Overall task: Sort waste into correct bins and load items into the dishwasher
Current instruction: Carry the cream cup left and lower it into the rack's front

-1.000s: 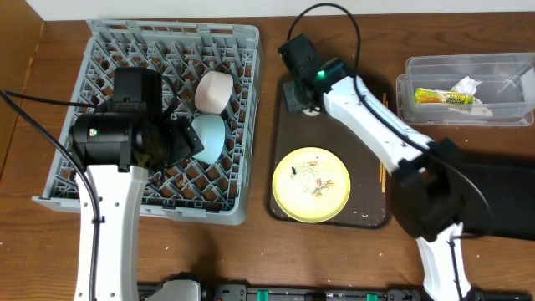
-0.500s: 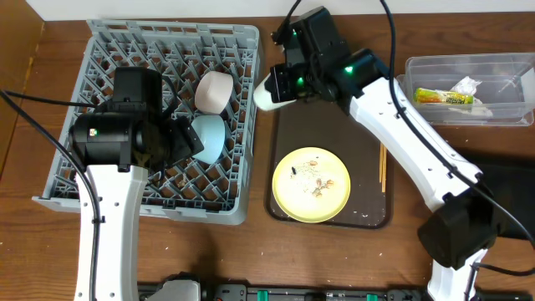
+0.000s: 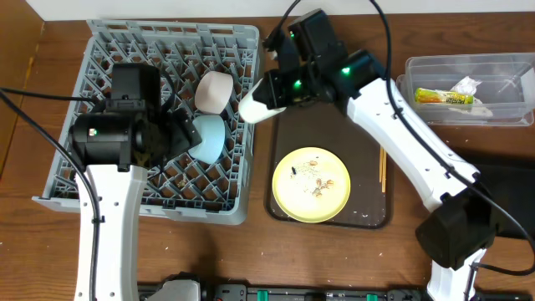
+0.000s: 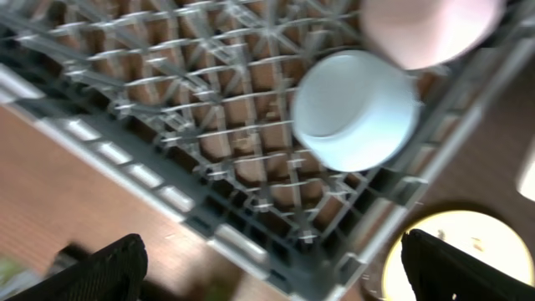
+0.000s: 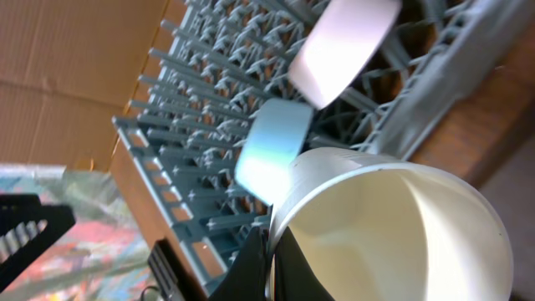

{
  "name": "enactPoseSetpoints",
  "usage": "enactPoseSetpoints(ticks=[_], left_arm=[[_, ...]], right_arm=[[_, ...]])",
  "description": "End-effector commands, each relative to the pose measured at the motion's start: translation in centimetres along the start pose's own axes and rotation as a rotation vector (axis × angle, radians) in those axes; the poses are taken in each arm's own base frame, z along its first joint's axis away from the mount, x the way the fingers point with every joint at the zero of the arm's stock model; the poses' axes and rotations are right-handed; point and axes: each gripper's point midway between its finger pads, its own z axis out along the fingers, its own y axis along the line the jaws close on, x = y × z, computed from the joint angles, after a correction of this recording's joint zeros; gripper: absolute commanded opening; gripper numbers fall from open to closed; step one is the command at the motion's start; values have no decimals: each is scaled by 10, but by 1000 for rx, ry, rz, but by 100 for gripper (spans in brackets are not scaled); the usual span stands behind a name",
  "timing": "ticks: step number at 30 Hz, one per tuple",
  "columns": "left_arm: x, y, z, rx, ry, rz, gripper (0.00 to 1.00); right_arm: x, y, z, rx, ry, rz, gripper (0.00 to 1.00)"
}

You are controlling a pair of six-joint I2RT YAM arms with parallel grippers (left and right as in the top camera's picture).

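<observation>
My right gripper (image 3: 282,90) is shut on the rim of the small white cup (image 3: 257,104) and holds it over the right edge of the grey dish rack (image 3: 109,50); the right wrist view shows the fingers (image 5: 272,259) pinching the cup wall (image 5: 393,226). In the rack lie the white bowl (image 3: 214,90) and the light blue bowl (image 3: 209,138). My left gripper (image 3: 180,138) is open and empty above the rack beside the blue bowl (image 4: 355,109). The yellow plate (image 3: 311,186) with pale crumbs sits on the brown tray. Chopsticks (image 3: 383,171) lie at its right edge.
The dark brown tray (image 3: 368,213) lies right of the rack. The clear tub (image 3: 501,113) at the right holds the green-and-yellow wrapper (image 3: 445,97) and the white tissue (image 3: 466,85). The black bin (image 3: 512,201) lies below it, partly behind my right arm.
My right gripper lifted the white cup off the tray's far end and carried it left, to the rack's right edge. The left arm has barely moved.
</observation>
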Motion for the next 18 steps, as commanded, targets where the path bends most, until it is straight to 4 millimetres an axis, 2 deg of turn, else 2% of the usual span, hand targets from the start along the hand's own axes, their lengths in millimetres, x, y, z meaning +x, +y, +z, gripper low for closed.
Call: enactPoseSetpoints(ticks=[1,6,12,14,18], left_arm=[[-7,38,-3,-128,-41,-154,98],[-11,91,-9,-198,-53,-375,98],[8,162,-20,-321,-18,-632,98],[18,177,-23,-334,9,-716,98],[32,178,-21,-262,82,-836,98]], right_arm=[[19,30,12,-77,60,-28,1],[39,72,31,-135,88,-94,1],[43,116,53,-196,39,-85,1],[44,130,59,-236,30,-79,1],[54,151,83,-315,53,-53,1]])
